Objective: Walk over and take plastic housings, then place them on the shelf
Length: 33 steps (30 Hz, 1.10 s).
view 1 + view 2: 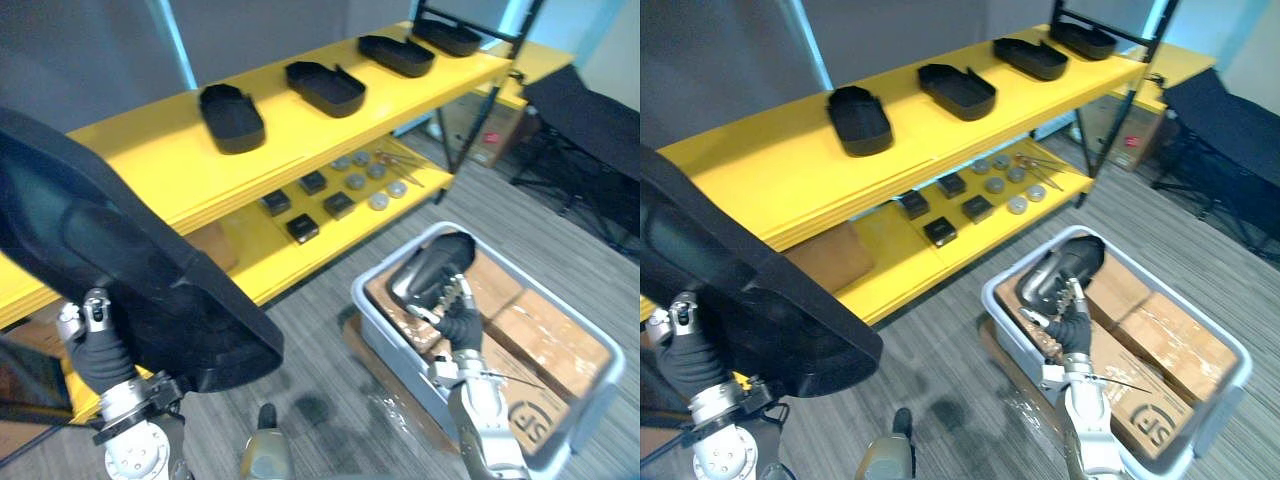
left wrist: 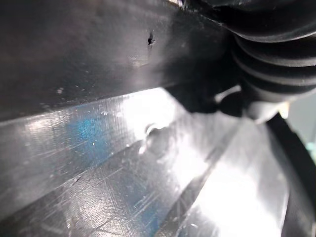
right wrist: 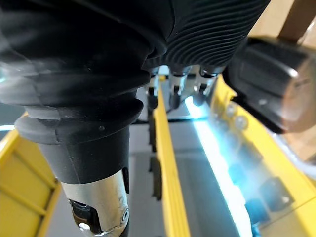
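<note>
A large black plastic housing (image 1: 120, 270) is held up close to the camera at the lower left, on my left hand (image 1: 97, 318), whose fingers are hidden behind it. Its glossy inside fills the left wrist view (image 2: 123, 163). My right hand (image 1: 457, 305) passes above a grey bin (image 1: 590, 400) on the floor, its fingers straight and clear of another black housing (image 1: 435, 262) that leans in the bin's far corner. Several more black housings (image 1: 232, 117) sit in a row on the top board of the yellow shelf (image 1: 150, 165).
The shelf's lower board (image 1: 330, 235) carries small black blocks (image 1: 302, 228) and grey discs (image 1: 378, 201). Cardboard boxes (image 1: 545, 335) line the bin. A black frame post (image 1: 480, 95) stands at the shelf's right end, with a black folding seat (image 1: 590, 130) beyond it.
</note>
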Available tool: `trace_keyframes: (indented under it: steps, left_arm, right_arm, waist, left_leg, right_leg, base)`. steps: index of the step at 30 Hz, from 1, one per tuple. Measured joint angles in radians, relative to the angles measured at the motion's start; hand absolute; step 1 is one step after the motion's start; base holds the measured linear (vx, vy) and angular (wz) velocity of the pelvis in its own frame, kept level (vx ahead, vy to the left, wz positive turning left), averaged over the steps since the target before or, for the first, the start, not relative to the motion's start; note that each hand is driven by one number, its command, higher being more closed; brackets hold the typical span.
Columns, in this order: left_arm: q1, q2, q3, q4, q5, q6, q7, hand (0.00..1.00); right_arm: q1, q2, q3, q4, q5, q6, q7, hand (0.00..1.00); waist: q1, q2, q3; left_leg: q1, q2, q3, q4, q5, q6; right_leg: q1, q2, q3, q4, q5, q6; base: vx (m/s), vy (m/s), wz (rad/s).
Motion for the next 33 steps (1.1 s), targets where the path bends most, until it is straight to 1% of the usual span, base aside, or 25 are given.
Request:
trace_keyframes:
  steps: [3, 5, 7, 9, 10, 11, 12, 13, 14, 15, 16, 17, 18, 19, 20, 21, 23, 24, 25, 26, 27, 28, 29, 30, 33]
  left_arm:
    - [-0.001, 0.033, -0.011, 0.008, 0.001, 0.000, 0.020, 1.00]
    - [-0.007, 0.034, -0.015, 0.017, 0.005, 0.000, 0.032, 1.00]
    - [-0.005, 0.032, -0.011, 0.017, 0.014, 0.000, 0.040, 1.00]
    - [-0.006, 0.031, 0.003, 0.012, 0.026, -0.001, 0.038, 1.00]
    - [-0.006, 0.028, 0.009, 0.013, 0.043, -0.002, 0.038, 1.00]
    - [-0.009, 0.028, 0.014, 0.014, 0.065, -0.003, 0.034, 1.00]
    - [-0.016, 0.034, 0.019, 0.013, 0.096, -0.008, 0.031, 1.00]
    - [-0.021, 0.043, 0.022, 0.012, 0.107, -0.011, 0.032, 1.00]
    - [-0.034, 0.072, 0.031, 0.011, 0.140, -0.011, 0.040, 1.00]
    - [-0.058, 0.103, 0.033, 0.012, 0.165, -0.010, 0.052, 1.00]
    - [-0.072, 0.118, 0.033, 0.015, 0.167, -0.008, 0.060, 1.00]
    - [-0.105, 0.144, 0.032, 0.017, 0.166, -0.004, 0.068, 1.00]
    - [-0.138, 0.154, 0.026, 0.020, 0.165, -0.004, 0.068, 1.00]
    - [-0.152, 0.154, 0.024, 0.021, 0.164, -0.002, 0.072, 1.00]
    - [-0.176, 0.157, 0.017, 0.024, 0.163, 0.000, 0.085, 1.00]
    - [-0.207, 0.164, 0.010, 0.037, 0.158, 0.000, 0.098, 1.00]
    - [-0.246, 0.175, -0.011, 0.070, 0.156, 0.010, 0.114, 1.00]
    - [-0.245, 0.177, -0.022, 0.079, 0.156, 0.019, 0.120, 1.00]
    - [-0.235, 0.176, -0.031, 0.085, 0.157, 0.030, 0.121, 1.00]
    - [-0.213, 0.176, -0.035, 0.088, 0.159, 0.040, 0.120, 1.00]
    - [-0.191, 0.180, -0.038, 0.087, 0.165, 0.045, 0.123, 1.00]
    - [-0.168, 0.172, -0.039, 0.090, 0.166, 0.048, 0.130, 1.00]
    - [-0.131, 0.132, -0.050, 0.094, 0.166, 0.058, 0.134, 1.00]
    - [-0.113, 0.109, -0.055, 0.094, 0.166, 0.059, 0.132, 1.00]
    - [-0.105, 0.080, -0.054, 0.094, 0.157, 0.056, 0.129, 1.00]
  right_arm:
    - [-0.012, 0.017, 0.000, 0.000, 0.001, -0.019, 0.017, 0.00]
    - [-0.013, 0.035, 0.014, 0.001, 0.041, -0.030, 0.034, 0.00]
    - [-0.013, 0.051, 0.030, 0.003, 0.041, -0.035, 0.047, 0.00]
    - [-0.012, 0.070, 0.056, 0.005, 0.039, -0.038, 0.061, 0.00]
    - [-0.011, 0.070, 0.061, 0.008, 0.038, -0.041, 0.062, 0.00]
    - [-0.006, 0.066, 0.069, 0.017, 0.037, -0.051, 0.066, 0.00]
    - [0.000, 0.066, 0.069, 0.017, 0.037, -0.066, 0.081, 0.00]
    - [-0.001, 0.066, 0.069, 0.017, 0.038, -0.073, 0.089, 0.00]
    - [-0.006, 0.068, 0.069, 0.017, 0.038, -0.085, 0.109, 0.00]
    - [-0.018, 0.070, 0.081, 0.019, 0.038, -0.102, 0.130, 0.00]
    - [-0.025, 0.069, 0.093, 0.019, 0.038, -0.105, 0.139, 0.00]
    - [-0.036, 0.069, 0.111, 0.017, 0.037, -0.111, 0.152, 0.00]
    - [-0.045, 0.069, 0.121, 0.015, 0.037, -0.116, 0.162, 0.00]
    - [-0.053, 0.068, 0.128, 0.015, 0.037, -0.116, 0.166, 0.00]
    - [-0.075, 0.066, 0.138, 0.012, 0.035, -0.117, 0.167, 0.00]
    - [-0.091, 0.063, 0.141, 0.005, 0.036, -0.117, 0.163, 0.00]
    - [-0.118, 0.050, 0.141, 0.004, 0.038, -0.117, 0.156, 0.00]
    - [-0.127, 0.047, 0.141, 0.003, 0.039, -0.117, 0.156, 0.00]
    - [-0.138, 0.045, 0.141, 0.001, 0.040, -0.116, 0.154, 0.00]
    - [-0.146, 0.045, 0.146, -0.005, 0.040, -0.115, 0.153, 0.00]
    - [-0.154, 0.046, 0.154, -0.006, 0.041, -0.114, 0.158, 0.00]
    - [-0.168, 0.039, 0.165, -0.004, 0.041, -0.112, 0.165, 0.00]
    - [-0.186, 0.014, 0.176, -0.004, 0.041, -0.106, 0.169, 0.00]
    - [-0.194, 0.001, 0.175, -0.004, 0.042, -0.104, 0.168, 0.00]
    - [-0.195, -0.018, 0.161, -0.003, 0.048, -0.093, 0.166, 0.00]
  waist:
    - [0.001, -0.012, 0.029]
    - [0.003, -0.013, 0.054]
    - [0.008, -0.018, 0.064]
    - [0.034, -0.040, 0.073]
    - [0.032, -0.041, 0.074]
    - [0.030, -0.029, 0.068]
    - [0.027, -0.022, 0.064]
    - [0.028, -0.022, 0.063]
    - [0.027, -0.024, 0.062]
    - [0.013, -0.016, 0.065]
    - [0.000, -0.020, 0.063]
    - [-0.018, -0.022, 0.062]
    - [-0.025, -0.023, 0.061]
    - [-0.024, -0.023, 0.061]
    - [-0.026, -0.022, 0.061]
    - [-0.027, -0.022, 0.061]
    - [-0.035, -0.020, 0.059]
    - [-0.040, -0.015, 0.054]
    - [-0.047, -0.023, 0.048]
    - [-0.051, -0.034, 0.040]
    - [-0.045, -0.060, 0.024]
    - [-0.035, -0.070, 0.013]
    - [-0.026, -0.019, -0.015]
    - [-0.028, 0.010, -0.032]
    - [-0.038, 0.049, -0.054]
  left_leg:
    - [-0.009, -0.027, 0.010, 0.028, -0.021, 0.018]
    - [-0.046, -0.029, 0.007, 0.092, -0.050, 0.027]
    - [-0.089, -0.032, 0.002, 0.166, -0.086, 0.035]
    - [-0.119, -0.046, 0.012, 0.270, -0.157, 0.051]
    - [-0.120, -0.050, 0.008, 0.285, -0.181, 0.057]
    - [-0.124, -0.055, -0.017, 0.310, -0.208, 0.061]
    - [-0.118, -0.059, -0.041, 0.303, -0.219, 0.071]
    - [-0.107, -0.062, -0.048, 0.288, -0.221, 0.075]
    - [-0.074, -0.069, -0.066, 0.245, -0.223, 0.082]
    - [-0.049, -0.073, -0.120, 0.208, -0.214, 0.102]
    - [-0.036, -0.077, -0.145, 0.190, -0.204, 0.118]
    - [0.000, -0.089, -0.189, 0.151, -0.194, 0.130]
    - [0.043, -0.107, -0.219, 0.121, -0.185, 0.129]
    - [0.066, -0.115, -0.225, 0.112, -0.182, 0.132]
    - [0.098, -0.138, -0.252, 0.097, -0.182, 0.133]
    - [0.117, -0.158, -0.285, 0.084, -0.183, 0.134]
    - [0.132, -0.176, -0.347, 0.081, -0.192, 0.131]
    - [0.132, -0.181, -0.375, 0.084, -0.201, 0.127]
    - [0.137, -0.183, -0.389, 0.085, -0.205, 0.121]
    - [0.142, -0.191, -0.383, 0.085, -0.219, 0.108]
    - [0.145, -0.209, -0.381, 0.086, -0.234, 0.102]
    - [0.143, -0.217, -0.380, 0.099, -0.259, 0.091]
    - [0.109, -0.171, -0.351, 0.140, -0.293, 0.076]
    - [0.092, -0.139, -0.314, 0.157, -0.310, 0.075]
    - [0.108, -0.075, -0.176, 0.152, -0.302, 0.057]
  right_leg:
    - [0.001, -0.029, 0.021, 0.001, -0.023, 0.011]
    - [-0.010, -0.038, 0.032, 0.005, -0.033, 0.016]
    - [-0.016, -0.048, 0.032, 0.016, -0.042, 0.029]
    - [0.008, -0.070, 0.025, 0.013, -0.034, 0.017]
    - [0.022, -0.072, 0.022, 0.035, -0.012, -0.011]
    - [-0.009, -0.093, 0.060, 0.140, 0.037, -0.094]
    - [-0.074, -0.108, 0.134, 0.262, 0.128, -0.222]
    - [-0.109, -0.111, 0.180, 0.311, 0.198, -0.268]
    - [-0.174, -0.106, 0.288, 0.385, 0.393, -0.264]
    - [-0.246, -0.068, 0.402, 0.502, 0.318, -0.203]
    - [-0.273, -0.036, 0.437, 0.553, 0.235, -0.168]
    - [-0.309, 0.025, 0.475, 0.597, 0.121, -0.156]
    - [-0.322, 0.069, 0.477, 0.576, 0.051, -0.141]
    - [-0.331, 0.087, 0.480, 0.553, 0.027, -0.135]
    - [-0.353, 0.124, 0.491, 0.482, -0.009, -0.133]
    - [-0.381, 0.163, 0.525, 0.407, -0.027, -0.134]
    - [-0.419, 0.223, 0.591, 0.288, -0.029, -0.137]
    - [-0.438, 0.243, 0.614, 0.232, -0.025, -0.132]
    - [-0.440, 0.254, 0.623, 0.172, -0.014, -0.125]
    - [-0.433, 0.249, 0.621, 0.099, 0.040, -0.132]
    - [-0.429, 0.237, 0.615, 0.050, 0.148, -0.143]
    - [-0.399, 0.222, 0.603, 0.007, 0.137, -0.139]
    - [-0.361, 0.262, 0.574, -0.078, 0.160, -0.146]
    - [-0.336, 0.286, 0.547, -0.129, 0.176, -0.154]
    - [-0.257, 0.306, 0.477, -0.196, 0.181, -0.169]
  base:
    - [-0.05, 0.076, -0.04]
    - [-0.07, 0.088, 0.06]
    - [-0.05, 0.117, 0.09]
    - [0.05, 0.148, 0.09]
    - [0.10, 0.181, 0.35]
    - [0.10, 0.222, 0.60]
    - [0.10, 0.252, 0.62]
    - [0.16, 0.262, 0.56]
    - [0.22, 0.241, 0.62]
    - [0.23, 0.206, 0.77]
    - [0.23, 0.159, 1.04]
    - [0.26, 0.141, 1.15]
    - [0.28, 0.147, 1.07]
    - [0.32, 0.119, 0.89]
    - [0.31, 0.057, 0.83]
    - [0.35, 0.011, 0.91]
    - [0.28, -0.070, 1.05]
    - [0.22, -0.124, 1.11]
    - [0.20, -0.146, 1.06]
    - [0.26, -0.222, 0.92]
    - [0.23, -0.226, 0.63]
    - [0.24, -0.263, 0.31]
    - [0.22, -0.210, 0.28]
    - [0.20, -0.162, 0.35]
    - [0.18, -0.106, 0.56]
